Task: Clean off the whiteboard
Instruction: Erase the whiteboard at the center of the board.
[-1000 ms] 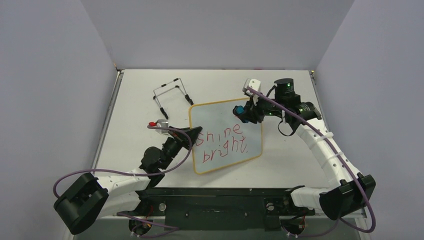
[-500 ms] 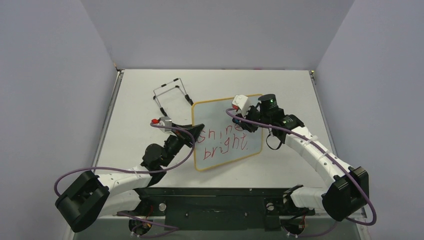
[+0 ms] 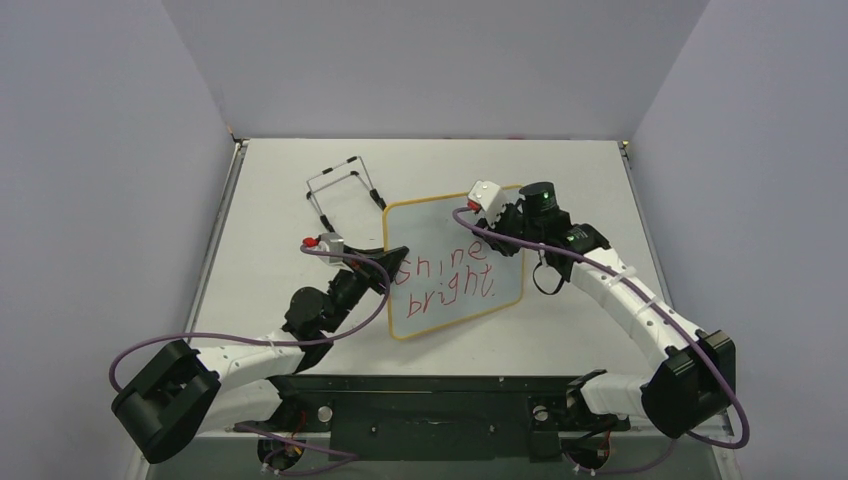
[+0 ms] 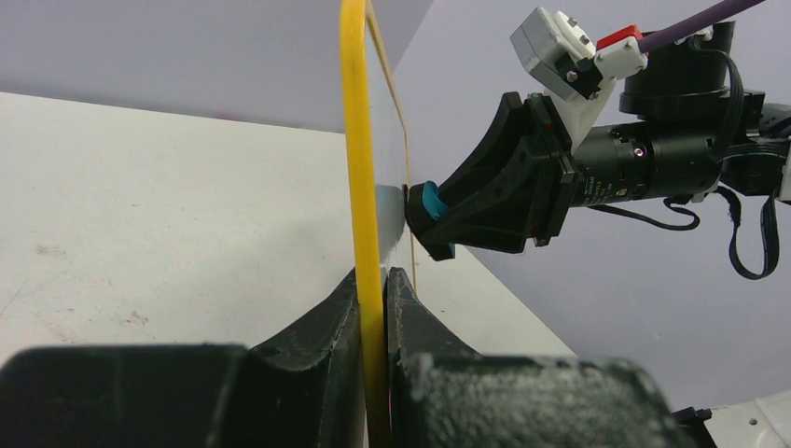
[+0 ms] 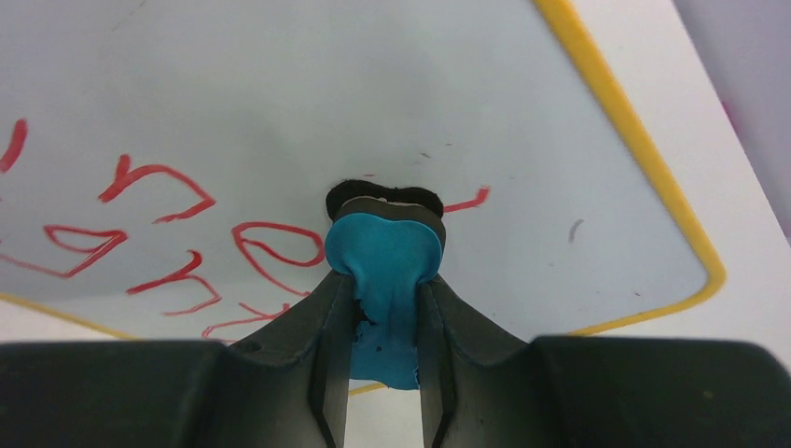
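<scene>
Left gripper (image 4: 376,280) first: jaws squeezed nearly together on the thin yellow frame of the whiteboard (image 4: 354,140), gripping its left edge; in that wrist view the board looks stood up on edge rather than lying flat, though I can't say how steeply. Right gripper (image 5: 384,280) is clamped on a little blue eraser (image 5: 382,247); the eraser's black pad is pushed against the glossy white face, just right of the red handwriting (image 5: 149,224), with a short red dash right beside the pad; the writing reads "shine bright" from above.

Moving outward: from the top camera the whiteboard (image 3: 430,228) sits about mid-table, a touch toward the near edge, its corners skewed to the table's edges; the left gripper (image 3: 393,263) comes in from the left, the right one from the board's far right corner. A thin black wire stand (image 3: 343,192) sits on the table (image 3: 570,170) toward the far left, near the board's far left corner.
</scene>
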